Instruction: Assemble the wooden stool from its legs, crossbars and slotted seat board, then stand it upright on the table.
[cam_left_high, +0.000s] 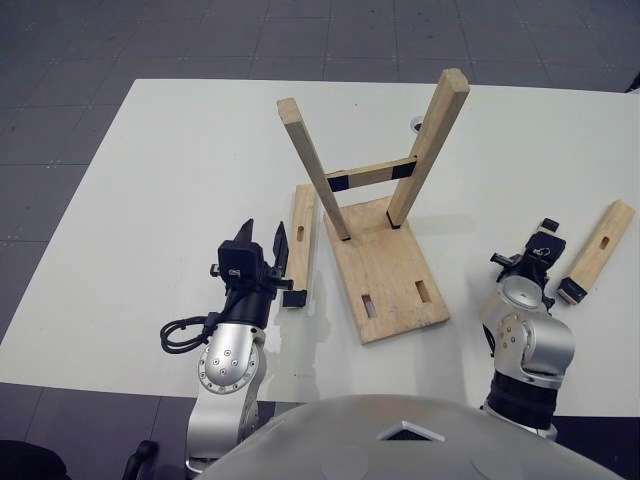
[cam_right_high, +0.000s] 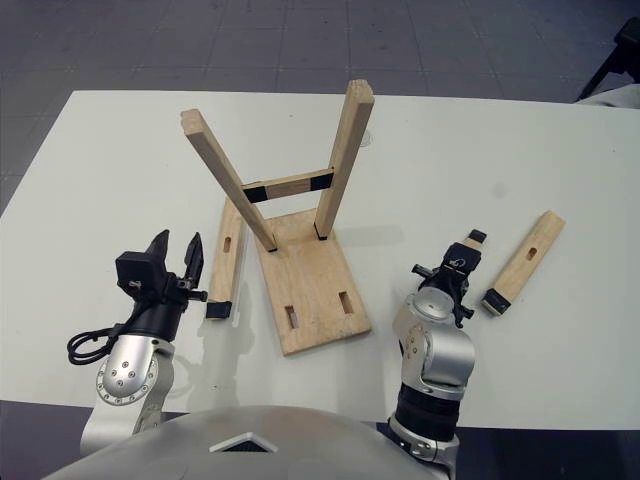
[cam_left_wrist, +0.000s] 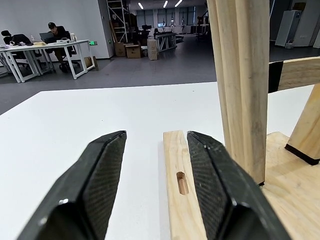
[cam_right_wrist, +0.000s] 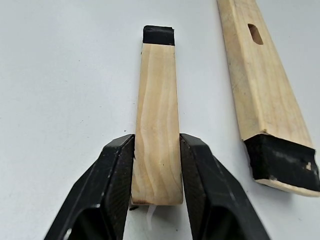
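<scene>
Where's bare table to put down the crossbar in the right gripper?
Widest bare table lies left of the lying leg and left gripper. A narrower strip runs between the seat board and the right gripper with its crossbar. Crowded: the lying leg beside the seat board's left edge, and the loose leg just right of the right gripper.

Upright legs (cam_left_high: 312, 165) and crossbar (cam_left_high: 370, 177) crowd the seat board (cam_left_high: 395, 275); its near slots (cam_left_high: 368, 305) lie open.

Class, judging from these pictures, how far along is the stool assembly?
Done: two upright legs stand in the seat board, joined by a fitted crossbar. In hand: right gripper clamps a second crossbar; left gripper open by one loose leg. Left: both empty slots, the other loose leg, turning it upright.
</scene>
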